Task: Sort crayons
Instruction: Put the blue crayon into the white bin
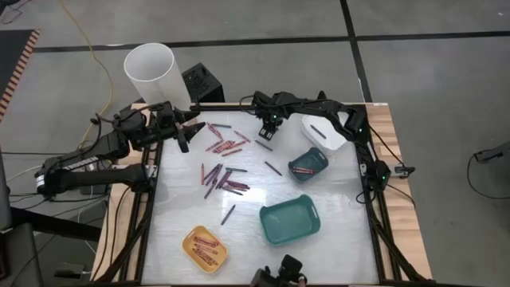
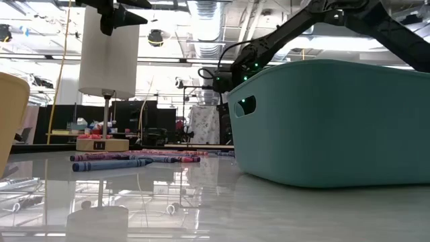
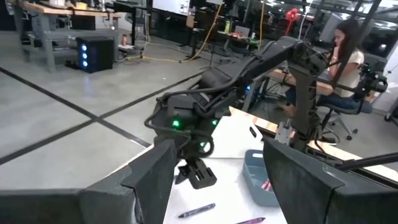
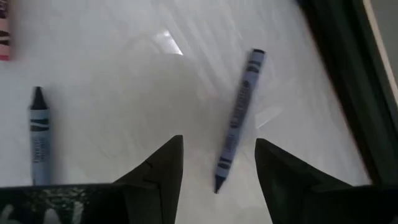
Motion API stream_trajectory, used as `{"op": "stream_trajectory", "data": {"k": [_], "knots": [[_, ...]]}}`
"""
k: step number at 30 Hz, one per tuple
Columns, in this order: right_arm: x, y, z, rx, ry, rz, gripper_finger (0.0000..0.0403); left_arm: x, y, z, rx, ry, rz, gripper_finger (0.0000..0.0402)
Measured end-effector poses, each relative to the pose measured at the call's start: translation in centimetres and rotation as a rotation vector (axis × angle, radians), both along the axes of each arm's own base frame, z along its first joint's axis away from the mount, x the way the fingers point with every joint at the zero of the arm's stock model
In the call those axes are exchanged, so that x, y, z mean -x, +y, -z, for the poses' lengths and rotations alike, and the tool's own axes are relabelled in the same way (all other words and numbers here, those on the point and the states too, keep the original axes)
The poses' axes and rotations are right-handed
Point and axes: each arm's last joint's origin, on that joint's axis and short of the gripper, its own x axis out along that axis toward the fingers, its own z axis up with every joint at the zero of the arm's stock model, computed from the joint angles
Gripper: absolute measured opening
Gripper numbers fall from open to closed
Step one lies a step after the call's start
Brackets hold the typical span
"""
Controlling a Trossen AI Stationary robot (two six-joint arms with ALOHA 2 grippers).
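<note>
Glossy white, the desk (image 1: pixel 335 255) carries a loose scatter of crayons (image 1: pixel 225 177) across its far half, with the teal tray (image 1: pixel 290 220) sitting nearer the camera side. Taking that teal tray as the landmark: the main heap of red, purple and dark crayons lies beyond it and to its left, a single dark crayon (image 1: pixel 228 214) lies just to its left, and a yellow tray (image 1: pixel 205 247) holding several red crayons sits further left and nearer. Just beyond the teal tray is a smaller blue-grey tray (image 1: pixel 308 163) with red crayons in it, and past that a white tray (image 1: pixel 323 131) with one dark crayon.

The right hand (image 1: pixel 270 126) hangs low over the desk well beyond the teal tray, fingers spread, gripping nothing; a blue crayon (image 4: pixel 239 118) lies flat on the desk between them. The left hand (image 1: pixel 185 137) hovers far to the tray's left, beside a white cylinder (image 1: pixel 155 73), its fingers apart and empty.
</note>
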Motion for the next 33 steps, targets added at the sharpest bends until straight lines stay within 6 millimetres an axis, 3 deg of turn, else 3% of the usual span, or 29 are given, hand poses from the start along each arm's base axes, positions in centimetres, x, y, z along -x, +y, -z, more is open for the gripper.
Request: {"op": "stream_trajectory", "data": {"k": [8, 19, 22, 31, 33], "knots": [[1.3, -1.7, 0.1, -0.097, -0.038, 0.027, 0.0192, 0.0, 0.0, 0.0, -0.014, 0.006, 0.002, 0.0233], [1.0, -1.8, 2.7, -0.141, 0.033, 0.054, 0.0186, 0.0, 0.0, 0.0, -0.013, 0.007, 0.003, 0.0233], [1.0, -1.8, 2.8, -0.143, 0.035, 0.076, 0.0161, 0.0, 0.0, 0.0, -0.013, 0.006, 0.002, 0.0233], [1.0, -1.3, 3.0, -0.157, 0.055, 0.081, 0.0023, 0.0, 0.0, 0.0, -0.011, 0.005, 0.002, 0.0233], [0.8, -1.1, 3.0, -0.155, 0.056, 0.074, 0.0008, 0.0, 0.0, 0.0, -0.011, 0.005, 0.002, 0.0233]]}}
